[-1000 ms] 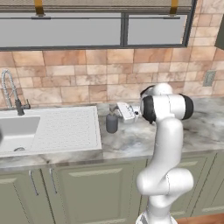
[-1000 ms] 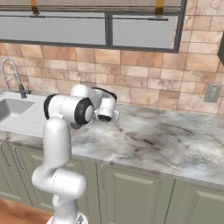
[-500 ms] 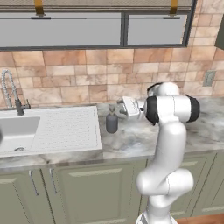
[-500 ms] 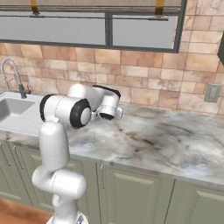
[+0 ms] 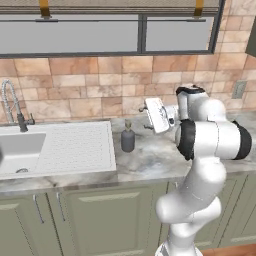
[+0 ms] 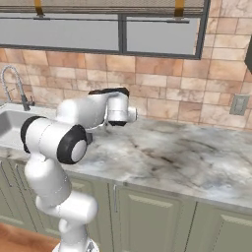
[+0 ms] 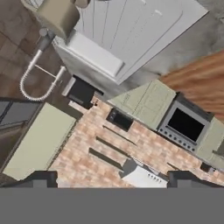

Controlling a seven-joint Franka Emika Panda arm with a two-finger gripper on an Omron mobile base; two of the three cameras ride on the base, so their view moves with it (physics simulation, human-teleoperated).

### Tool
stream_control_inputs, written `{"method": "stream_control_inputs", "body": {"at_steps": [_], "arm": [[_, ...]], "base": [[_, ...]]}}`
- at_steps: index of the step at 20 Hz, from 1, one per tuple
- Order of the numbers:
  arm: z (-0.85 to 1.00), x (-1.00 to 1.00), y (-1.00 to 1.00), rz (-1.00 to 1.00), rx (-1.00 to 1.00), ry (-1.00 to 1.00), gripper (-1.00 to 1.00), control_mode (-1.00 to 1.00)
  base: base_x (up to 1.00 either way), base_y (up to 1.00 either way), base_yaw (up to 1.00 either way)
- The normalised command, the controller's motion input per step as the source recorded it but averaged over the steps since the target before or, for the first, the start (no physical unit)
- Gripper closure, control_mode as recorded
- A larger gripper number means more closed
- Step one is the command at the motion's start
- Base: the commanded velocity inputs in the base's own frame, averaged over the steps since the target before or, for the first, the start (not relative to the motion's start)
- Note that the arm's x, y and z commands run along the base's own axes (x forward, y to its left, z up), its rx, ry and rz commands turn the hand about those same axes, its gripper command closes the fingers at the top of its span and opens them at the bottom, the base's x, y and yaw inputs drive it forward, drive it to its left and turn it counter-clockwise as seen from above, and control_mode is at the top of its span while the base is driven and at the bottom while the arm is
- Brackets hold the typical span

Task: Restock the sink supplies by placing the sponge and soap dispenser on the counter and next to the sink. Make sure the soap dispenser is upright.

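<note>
The dark grey soap dispenser (image 5: 128,139) stands upright on the marble counter (image 5: 150,161), just right of the sink's ribbed drainboard (image 5: 75,145). My gripper (image 5: 148,117) hangs open a little above and to the right of the dispenser, pointing left toward the sink (image 5: 20,150), and holds nothing. In the hand view the two dark fingertips (image 7: 41,178) stand wide apart around the gripper (image 7: 114,177), with the drainboard (image 7: 140,22) and the coiled faucet (image 7: 35,83) beyond them. The sponge is out of view.
The chrome spring faucet (image 5: 10,102) rises at the back left against the tiled wall. Bare marble counter (image 6: 187,157) stretches to the right of my arm. A wall outlet (image 6: 239,104) sits at the far right. A tan rounded shape (image 7: 59,15) is too unclear to name.
My hand has lifted a little up and to the right, away from the soap dispenser, and the elbow has swung right. The dispenser stays upright where it was.
</note>
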Motion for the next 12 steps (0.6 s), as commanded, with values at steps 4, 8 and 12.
{"method": "stream_control_inputs", "body": {"at_steps": [4,8,12], "arm": [[0.0,-0.99,-0.04,0.0,-0.33,-0.52,-1.0,-1.0],[-0.05,-0.94,-0.21,0.02,-0.42,-0.6,-1.0,-1.0],[-0.19,-0.96,-0.21,0.06,-0.52,-0.54,-1.0,-1.0]], "base": [[0.0,0.0,0.0],[0.0,0.0,0.0],[0.0,0.0,0.0]]}}
